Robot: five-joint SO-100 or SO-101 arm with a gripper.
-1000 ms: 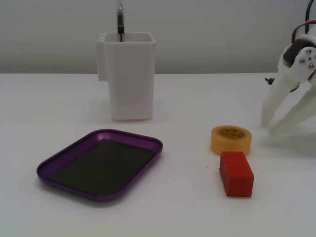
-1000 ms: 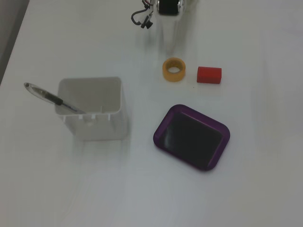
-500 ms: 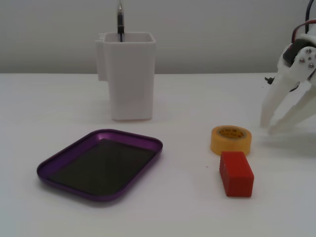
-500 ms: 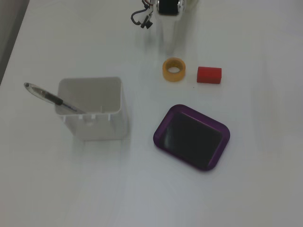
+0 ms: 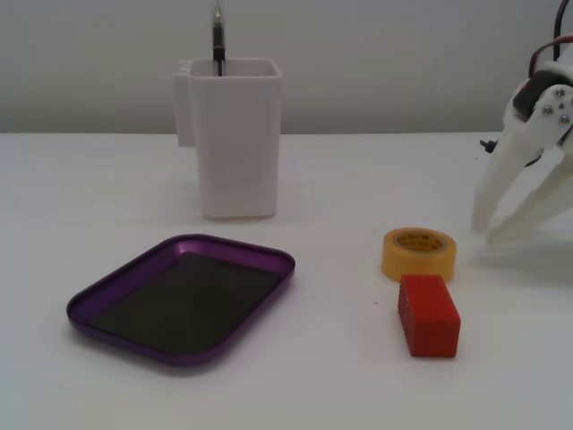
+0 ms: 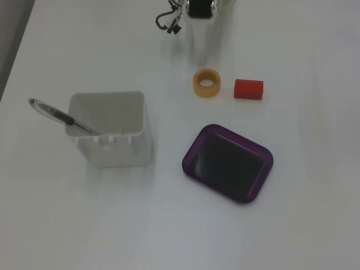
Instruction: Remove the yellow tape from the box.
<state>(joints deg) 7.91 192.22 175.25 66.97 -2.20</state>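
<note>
The yellow tape (image 5: 419, 253) lies flat on the white table, outside the box, just behind the red ribbed block (image 5: 429, 314). In the other fixed view the tape (image 6: 207, 82) lies left of the block (image 6: 248, 89). The box, a shallow purple tray (image 5: 233, 245) with a dark bottom, is empty; it also shows in the other fixed view (image 6: 228, 163). My gripper (image 5: 490, 231) is closed and empty, its fingertips just above the table to the right of the tape. From above, the gripper (image 6: 201, 53) points down toward the tape and stands apart from it.
A tall white container (image 5: 237, 143) with a pen (image 5: 217, 36) stands behind the tray; from above the container (image 6: 112, 146) is left of the tray, with the pen (image 6: 56, 114) leaning out. The arm's cables (image 6: 169, 22) hang at the top.
</note>
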